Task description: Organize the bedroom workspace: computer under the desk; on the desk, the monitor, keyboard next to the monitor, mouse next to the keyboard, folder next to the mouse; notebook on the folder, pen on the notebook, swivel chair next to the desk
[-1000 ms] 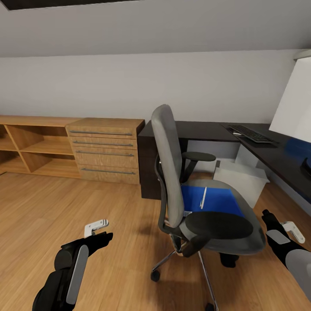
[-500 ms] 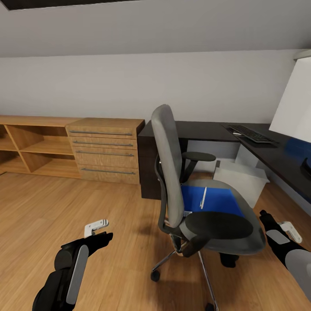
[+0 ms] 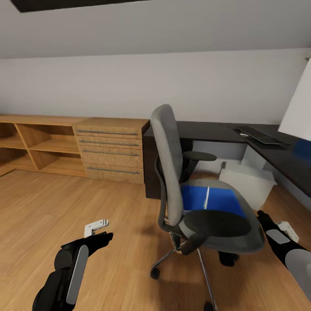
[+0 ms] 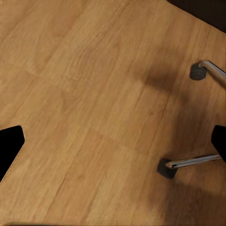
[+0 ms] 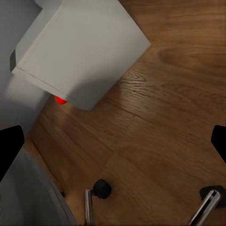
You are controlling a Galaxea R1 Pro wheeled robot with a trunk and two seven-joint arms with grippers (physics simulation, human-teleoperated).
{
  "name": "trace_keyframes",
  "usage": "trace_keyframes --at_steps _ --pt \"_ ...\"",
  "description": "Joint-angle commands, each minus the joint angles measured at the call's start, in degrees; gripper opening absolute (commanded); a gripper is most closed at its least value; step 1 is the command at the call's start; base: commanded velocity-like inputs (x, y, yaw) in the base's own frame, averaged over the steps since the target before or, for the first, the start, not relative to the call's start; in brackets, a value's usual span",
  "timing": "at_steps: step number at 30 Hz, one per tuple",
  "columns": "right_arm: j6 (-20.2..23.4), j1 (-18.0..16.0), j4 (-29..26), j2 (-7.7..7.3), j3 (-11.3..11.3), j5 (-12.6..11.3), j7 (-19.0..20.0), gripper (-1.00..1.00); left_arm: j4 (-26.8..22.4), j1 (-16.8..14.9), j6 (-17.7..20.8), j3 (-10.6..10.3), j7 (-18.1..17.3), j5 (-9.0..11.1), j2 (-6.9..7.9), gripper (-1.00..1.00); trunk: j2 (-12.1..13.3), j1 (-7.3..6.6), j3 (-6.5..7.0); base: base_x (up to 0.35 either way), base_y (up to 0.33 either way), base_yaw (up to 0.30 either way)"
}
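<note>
Grey upholstered swivel chair point(image 3: 172, 172) at centre; flat bright blue folder point(image 3: 216, 199) on its seat, thin pale pen point(image 3: 206, 197) atop. Matte black bench point(image 3: 216, 129) at 2 o'clock. Both pincers' fingertips spread wide, empty.

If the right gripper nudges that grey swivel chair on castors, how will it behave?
The grey swivel chair will probably roll easily: its metal star base rides on castors over smooth wood floor. It may also spin rather than travel straight. The thin pale pen lying loose on the blue folder could slide off.
</note>
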Motion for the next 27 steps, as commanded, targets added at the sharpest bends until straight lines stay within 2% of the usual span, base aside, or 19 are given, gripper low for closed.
trace_keyframes --at_steps 1,8,13,19,27 --pt "0.0 0.0 0.0 0.02 0.0 -0.2 0.1 1.0 0.0 -0.1 0.2 0.1 0.4 0.6 -0.05 1.0 0.0 -0.01 -0.05 0.0 0.0 0.266" --pt "0.0 0.0 0.1 0.06 0.1 -0.2 0.1 1.0 0.0 -0.1 0.2 0.1 0.5 0.6 -0.05 1.0 0.0 -0.01 -0.05 0.0 0.0 0.275" --pt "-0.1 0.0 0.1 0.68 0.2 -0.1 0.2 1.0 0.1 -0.1 0.2 0.1 0.5 0.6 -0.05 1.0 0.0 -0.01 -0.05 0.0 0.0 0.276" --pt "0.0 0.0 0.4 1.34 0.2 0.0 4.7 1.0 0.2 -0.1 0.3 0.1 0.8 0.6 -0.05 1.0 0.0 -0.01 -0.05 0.0 0.0 0.276" --pt "0.0 0.0 0.5 1.68 0.2 0.1 5.5 1.0 2.5 -0.1 0.3 0.0 0.9 0.4 -0.05 1.0 0.0 -0.01 -0.05 0.0 0.0 0.276"
